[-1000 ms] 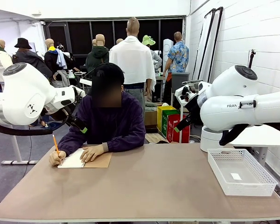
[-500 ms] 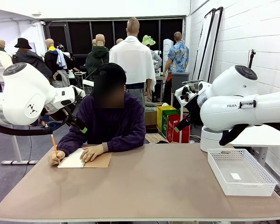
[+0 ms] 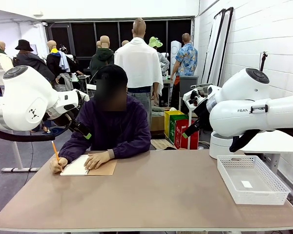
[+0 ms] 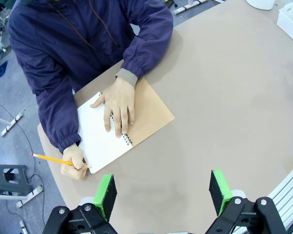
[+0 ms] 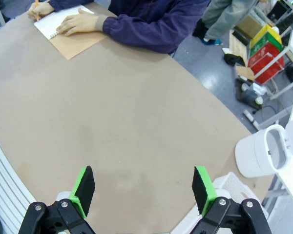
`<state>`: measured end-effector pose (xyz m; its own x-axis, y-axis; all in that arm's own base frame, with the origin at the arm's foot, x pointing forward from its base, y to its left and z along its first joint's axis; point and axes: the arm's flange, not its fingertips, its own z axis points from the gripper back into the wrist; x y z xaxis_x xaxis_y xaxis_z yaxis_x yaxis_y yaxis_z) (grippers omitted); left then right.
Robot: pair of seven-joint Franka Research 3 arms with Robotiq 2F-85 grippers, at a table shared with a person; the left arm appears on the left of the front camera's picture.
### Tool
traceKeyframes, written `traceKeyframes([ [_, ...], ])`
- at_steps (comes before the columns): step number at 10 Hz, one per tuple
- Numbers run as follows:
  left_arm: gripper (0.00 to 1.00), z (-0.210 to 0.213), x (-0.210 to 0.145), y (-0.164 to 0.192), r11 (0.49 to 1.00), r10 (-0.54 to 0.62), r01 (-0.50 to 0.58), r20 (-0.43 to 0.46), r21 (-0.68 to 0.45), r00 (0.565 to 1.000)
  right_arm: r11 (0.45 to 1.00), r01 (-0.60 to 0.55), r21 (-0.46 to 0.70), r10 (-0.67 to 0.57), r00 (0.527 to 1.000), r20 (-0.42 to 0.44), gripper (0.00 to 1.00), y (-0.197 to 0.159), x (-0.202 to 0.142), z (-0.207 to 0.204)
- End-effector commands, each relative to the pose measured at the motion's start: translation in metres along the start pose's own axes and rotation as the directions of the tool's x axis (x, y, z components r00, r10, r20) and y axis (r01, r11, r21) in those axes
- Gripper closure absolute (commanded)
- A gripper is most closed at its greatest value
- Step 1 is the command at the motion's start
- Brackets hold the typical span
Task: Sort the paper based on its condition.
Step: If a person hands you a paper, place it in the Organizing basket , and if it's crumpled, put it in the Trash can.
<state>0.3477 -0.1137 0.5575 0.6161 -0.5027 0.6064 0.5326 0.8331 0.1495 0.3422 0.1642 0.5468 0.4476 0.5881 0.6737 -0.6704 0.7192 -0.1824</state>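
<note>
The loose paper is out of view. At the far left of the table a person writes with a pencil in an open spiral notebook with a brown cover; the other hand lies flat on its white page. My left gripper hangs open above the table's edge, nearer to me than the notebook, with nothing between its green pads. High over the middle of the table my right gripper is open too and holds nothing; the notebook lies far off at its upper left.
A white slotted tray stands at the right of the table with a small white slip inside. A white bin stands at the table's far right corner. Both arms are raised off the tabletop.
The person's pencil hand has shifted slightly on the page. Neither arm has moved, and both grippers remain open.
</note>
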Motion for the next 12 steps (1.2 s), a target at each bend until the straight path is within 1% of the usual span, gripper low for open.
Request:
traceKeyframes([
  [1, 0.00, -0.0008, 0.0020, 0.0009, 1.000, 0.000, 0.000, 0.004, -0.001, 1.000, 1.000, 0.002, 0.003, -0.002, 1.000, 0.001, 0.00, -0.0006, -0.0003, -0.0002],
  [12, 0.00, -0.0008, 0.0020, 0.0009, 1.000, 0.000, 0.000, 0.004, -0.001, 1.000, 1.000, 0.002, 0.003, -0.002, 1.000, 0.001, 0.00, -0.0006, -0.0003, -0.0002],
])
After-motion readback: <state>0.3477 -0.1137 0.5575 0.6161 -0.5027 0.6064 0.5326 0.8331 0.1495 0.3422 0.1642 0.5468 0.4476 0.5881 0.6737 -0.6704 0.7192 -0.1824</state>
